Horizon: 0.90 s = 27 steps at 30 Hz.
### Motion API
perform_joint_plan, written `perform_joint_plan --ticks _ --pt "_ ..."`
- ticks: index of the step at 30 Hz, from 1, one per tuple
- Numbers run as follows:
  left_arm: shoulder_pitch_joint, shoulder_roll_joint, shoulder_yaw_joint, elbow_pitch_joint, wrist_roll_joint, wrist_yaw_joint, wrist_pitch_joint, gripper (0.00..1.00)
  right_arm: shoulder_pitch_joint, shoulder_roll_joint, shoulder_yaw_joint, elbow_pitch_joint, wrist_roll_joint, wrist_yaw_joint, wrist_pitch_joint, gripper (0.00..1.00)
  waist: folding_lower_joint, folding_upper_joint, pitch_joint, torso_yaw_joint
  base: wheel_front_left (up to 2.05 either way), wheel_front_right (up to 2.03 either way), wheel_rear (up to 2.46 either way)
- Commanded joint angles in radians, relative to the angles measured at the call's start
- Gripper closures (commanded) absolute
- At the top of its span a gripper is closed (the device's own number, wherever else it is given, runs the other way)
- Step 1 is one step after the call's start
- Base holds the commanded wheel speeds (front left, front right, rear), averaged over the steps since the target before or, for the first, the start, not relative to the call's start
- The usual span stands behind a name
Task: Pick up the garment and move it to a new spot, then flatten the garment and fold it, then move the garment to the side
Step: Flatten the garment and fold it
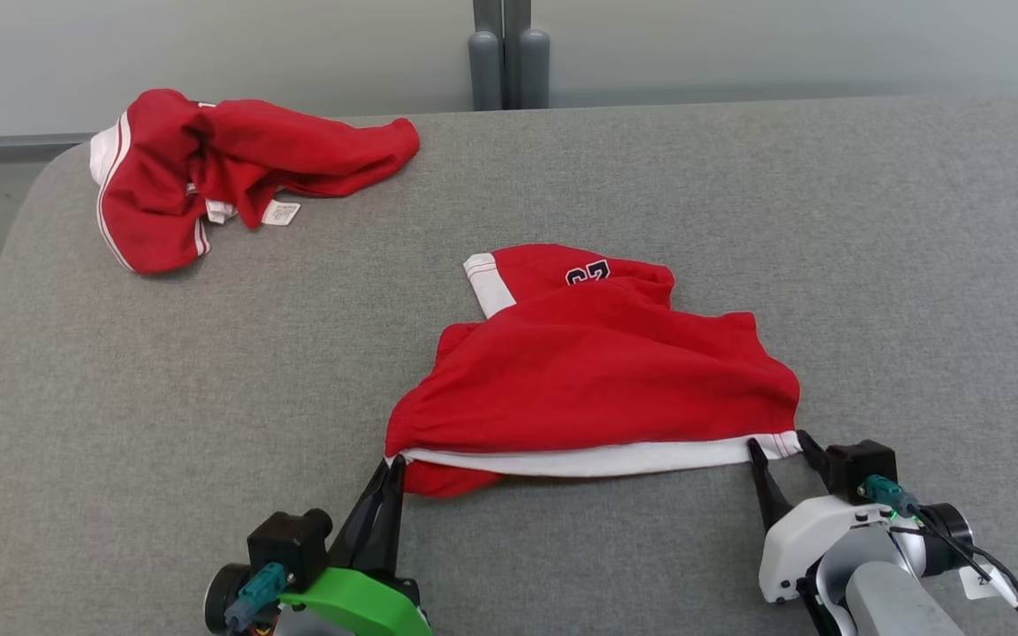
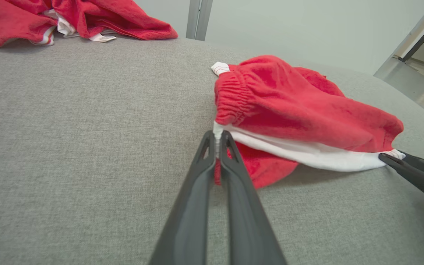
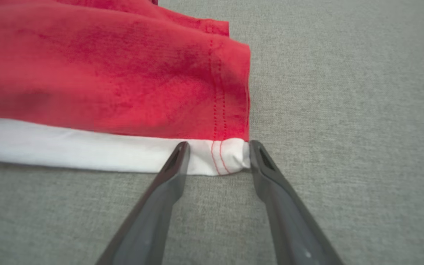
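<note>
One garment: L hand gripping, R hand open.

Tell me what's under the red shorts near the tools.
A white band shows beneath the red shorts, with a red fold under it by the left tool. Anything deeper is covered.

two red garments are counted, near shorts and a far garment; two grippers, left gripper and right gripper; one grey table.

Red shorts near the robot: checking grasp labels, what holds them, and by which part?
The left hand pinches the red shorts by the left end of the white band; the right hand straddles its right end, open.
</note>
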Motion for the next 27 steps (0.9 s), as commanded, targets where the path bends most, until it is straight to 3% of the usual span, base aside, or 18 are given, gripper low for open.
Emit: perform_joint_plan --ticks 1,2,5,8,18,27 --pt "-0.01 0.007 0.003 -0.002 -0.005 0.005 0.001 1.0 -0.009 -0.002 -0.001 0.022 -0.005 0.0 0.002 0.23 0.0 0.0 0.005 0.003 0.0 0.0 0.0" --pt "-0.012 0.007 0.002 -0.003 -0.005 0.006 0.001 1.0 -0.014 -0.002 -0.003 0.043 -0.005 0.0 0.002 0.41 0.0 0.0 0.007 0.004 0.0 0.0 0.0" --pt "-0.015 0.009 0.002 -0.004 -0.007 0.007 0.0 1.0 -0.025 -0.002 0.006 0.081 0.007 -0.001 0.005 0.65 0.0 0.0 0.012 0.004 0.0 0.0 0.0" --pt "-0.018 0.011 0.006 -0.006 -0.009 0.009 -0.003 1.0 -0.033 -0.003 0.008 0.074 0.024 -0.001 0.005 1.0 0.0 0.0 0.013 0.001 0.0 0.0 0.0" --pt "-0.032 -0.004 0.047 -0.072 -0.053 -0.003 -0.014 1.0 0.01 -0.003 0.062 -0.156 0.207 -0.001 0.001 1.0 0.0 0.0 -0.013 -0.033 0.0 0.0 0.0" --pt "-0.062 -0.015 0.089 -0.249 -0.155 -0.037 0.002 1.0 0.054 -0.039 0.083 -0.525 0.358 -0.001 0.064 1.0 0.0 0.0 -0.078 -0.066 0.0 0.0 0.0"
